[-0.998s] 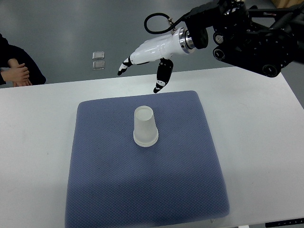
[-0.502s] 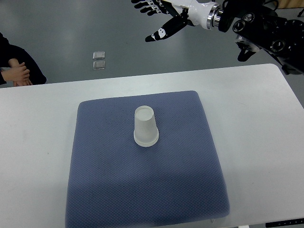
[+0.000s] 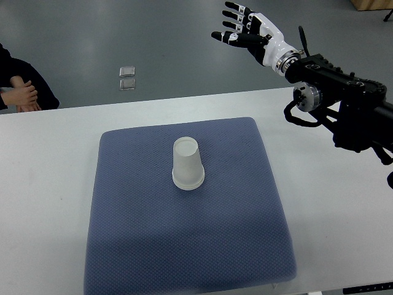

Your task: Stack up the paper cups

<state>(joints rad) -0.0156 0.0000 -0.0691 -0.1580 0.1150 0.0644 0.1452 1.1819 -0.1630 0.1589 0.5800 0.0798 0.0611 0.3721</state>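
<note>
A white paper cup (image 3: 188, 164) stands upside down near the middle of a blue-grey mat (image 3: 153, 246), its closed base facing up and its wide rim resting on the fabric. Whether it is a single cup or several nested together cannot be told from this angle, and nothing of its inside shows. The mat lies flat on the white desk (image 3: 43, 184).

The right robot hand (image 3: 249, 29) is raised well above and beyond the far right corner of the mat, past the desk's far edge, with its fingers (image 3: 236, 8) spread and holding nothing. Its black arm (image 3: 344, 104) comes in from the right side.

Beyond the mat's far left corner, on the grey floor, lie two small clear squares (image 3: 128, 78). A person's folded hands (image 3: 18, 92) rest at the desk's far left edge.
</note>
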